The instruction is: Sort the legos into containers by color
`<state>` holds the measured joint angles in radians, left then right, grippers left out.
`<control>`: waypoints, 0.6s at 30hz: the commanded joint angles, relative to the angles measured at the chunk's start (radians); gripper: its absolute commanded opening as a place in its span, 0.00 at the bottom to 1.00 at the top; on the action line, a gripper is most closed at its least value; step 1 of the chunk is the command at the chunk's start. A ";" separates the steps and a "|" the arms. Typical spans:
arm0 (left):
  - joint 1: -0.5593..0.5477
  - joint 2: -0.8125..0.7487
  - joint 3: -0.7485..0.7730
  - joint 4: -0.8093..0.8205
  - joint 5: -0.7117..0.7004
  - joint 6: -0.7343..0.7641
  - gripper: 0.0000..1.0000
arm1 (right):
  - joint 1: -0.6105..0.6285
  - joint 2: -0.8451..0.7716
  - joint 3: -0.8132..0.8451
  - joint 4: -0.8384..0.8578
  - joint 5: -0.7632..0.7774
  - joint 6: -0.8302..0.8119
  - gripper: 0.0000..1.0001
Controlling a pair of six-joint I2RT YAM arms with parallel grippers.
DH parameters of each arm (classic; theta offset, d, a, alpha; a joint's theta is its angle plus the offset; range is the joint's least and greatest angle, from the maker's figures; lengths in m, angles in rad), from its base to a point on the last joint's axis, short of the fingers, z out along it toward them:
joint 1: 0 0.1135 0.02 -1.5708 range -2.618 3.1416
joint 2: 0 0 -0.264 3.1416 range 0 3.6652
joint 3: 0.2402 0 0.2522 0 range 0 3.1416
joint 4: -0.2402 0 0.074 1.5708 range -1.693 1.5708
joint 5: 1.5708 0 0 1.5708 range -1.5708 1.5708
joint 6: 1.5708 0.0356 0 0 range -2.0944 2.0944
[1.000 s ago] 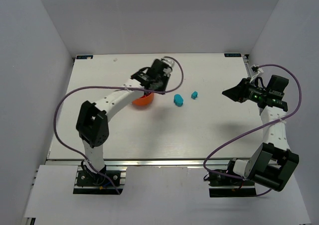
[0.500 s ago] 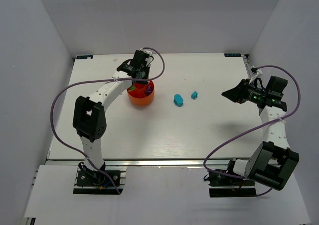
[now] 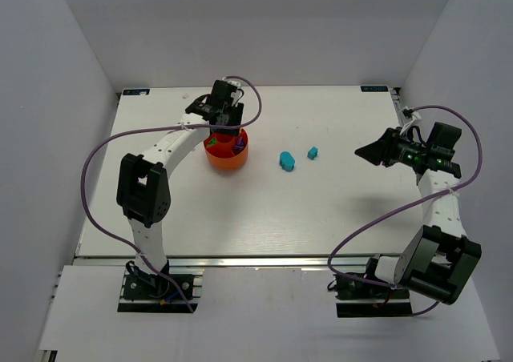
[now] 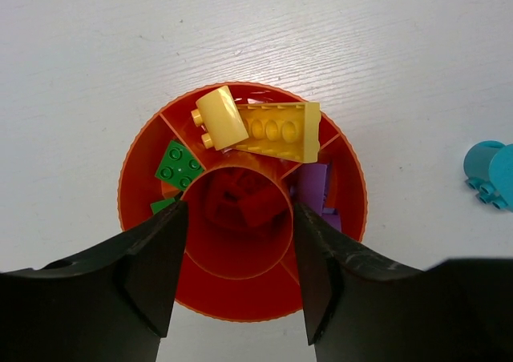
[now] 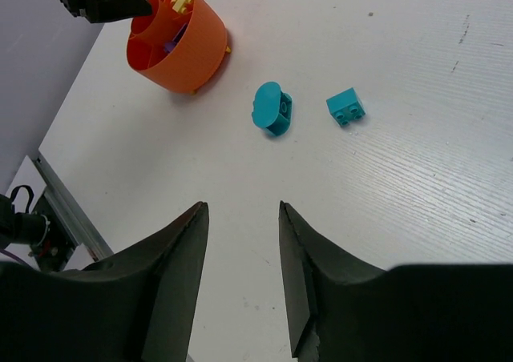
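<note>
The orange tub (image 3: 228,160) stands left of the table's middle, its compartments holding legos: yellow (image 4: 256,126), green (image 4: 180,163), purple (image 4: 314,187), and red (image 4: 240,206) in the central cup. My left gripper (image 3: 222,120) hovers straight over the tub (image 4: 240,306). In the left wrist view this gripper (image 4: 238,238) is open astride the central cup, holding nothing. Two teal legos lie on the table right of the tub: a rounded one (image 3: 287,161) (image 5: 271,108) and a small brick (image 3: 313,151) (image 5: 345,107). My right gripper (image 3: 362,149) (image 5: 242,214) hangs open and empty, well to their right.
White walls close in the table on the left, back and right. The right arm's purple cable (image 3: 377,218) loops over the table's right part. The left arm's cable (image 3: 96,170) arcs over the left edge.
My left arm has swung left off the tub's right side, uncovering the tub, and its jaws have opened wider. The right gripper's jaws have also spread a little; the teal legos have not moved.
</note>
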<state>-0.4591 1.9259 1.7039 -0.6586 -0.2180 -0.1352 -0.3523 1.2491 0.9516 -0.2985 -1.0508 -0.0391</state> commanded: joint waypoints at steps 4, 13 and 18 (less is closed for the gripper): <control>0.005 -0.076 0.019 0.001 0.029 -0.001 0.63 | 0.009 0.003 0.003 -0.019 -0.038 -0.047 0.48; -0.036 -0.165 -0.058 0.180 0.524 -0.101 0.12 | 0.101 0.001 0.006 -0.031 0.139 -0.150 0.22; -0.092 -0.075 -0.067 0.209 0.635 -0.248 0.60 | 0.150 0.023 0.015 -0.031 0.202 -0.145 0.38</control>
<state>-0.5186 1.8229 1.6600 -0.4896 0.2756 -0.2626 -0.2195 1.2579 0.9516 -0.3378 -0.9100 -0.1619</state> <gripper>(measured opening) 0.546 0.346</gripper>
